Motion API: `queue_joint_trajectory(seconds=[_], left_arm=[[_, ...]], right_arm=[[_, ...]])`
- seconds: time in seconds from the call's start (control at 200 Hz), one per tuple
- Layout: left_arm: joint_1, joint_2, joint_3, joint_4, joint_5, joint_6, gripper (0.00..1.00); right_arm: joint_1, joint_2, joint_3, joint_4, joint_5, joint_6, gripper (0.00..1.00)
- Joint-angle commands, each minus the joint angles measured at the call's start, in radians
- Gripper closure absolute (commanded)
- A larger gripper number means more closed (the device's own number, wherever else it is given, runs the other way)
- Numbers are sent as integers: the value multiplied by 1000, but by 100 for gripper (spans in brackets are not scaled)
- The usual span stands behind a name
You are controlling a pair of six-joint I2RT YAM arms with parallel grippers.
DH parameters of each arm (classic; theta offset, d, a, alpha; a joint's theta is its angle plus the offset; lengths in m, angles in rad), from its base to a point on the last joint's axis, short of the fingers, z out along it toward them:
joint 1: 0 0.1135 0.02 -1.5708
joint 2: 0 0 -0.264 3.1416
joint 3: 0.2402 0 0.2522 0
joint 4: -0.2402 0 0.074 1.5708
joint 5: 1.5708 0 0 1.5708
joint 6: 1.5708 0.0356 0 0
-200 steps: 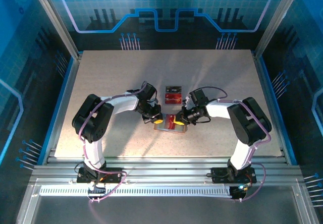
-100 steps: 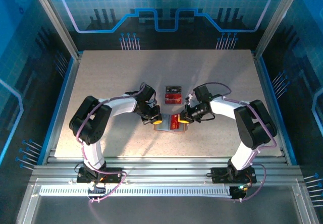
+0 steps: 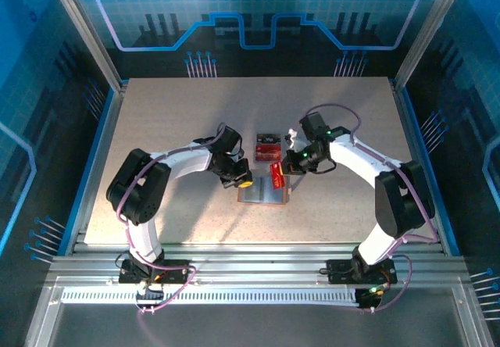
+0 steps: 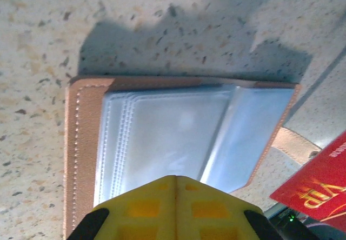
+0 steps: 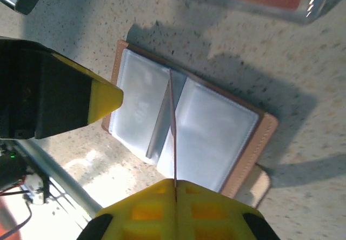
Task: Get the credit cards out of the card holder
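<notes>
Red credit card [image 3: 276,171] pinched in right gripper [image 5: 175,188]; left gripper [image 4: 175,185] pressed together over card holder [image 4: 167,124]

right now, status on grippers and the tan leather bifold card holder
Left gripper shut over card holder edge. Right gripper shut on flat red credit card. Card holder lies open. Nothing blocking.
</notes>
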Motion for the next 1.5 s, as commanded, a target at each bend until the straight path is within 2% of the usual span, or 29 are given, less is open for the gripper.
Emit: queue_joint_trajectory(seconds=[0.0,0.24,0.445,0.61,1.026,1.331,1.496], left_arm=[[21,-53,13,-20,-4,33,93],[82,-139,-49,4,3,59,91],[133,-197,-119,26,19,66,91],[149,-233,-171,45,15,56,90],[155,-291,-222,42,-17,20,90],[156,-243,-168,9,-14,36,90],[157,-222,-159,9,-10,40,89]], right_arm=[[17,-35,71,-146,114,-201,100],[62,9,236,-259,262,-511,100],[111,125,413,-406,271,-781,100],[169,252,555,-525,412,-959,100],[159,458,856,-629,468,-1109,100],[138,595,1084,-710,474,-1161,100],[137,652,1153,-732,478,-1182,100]])
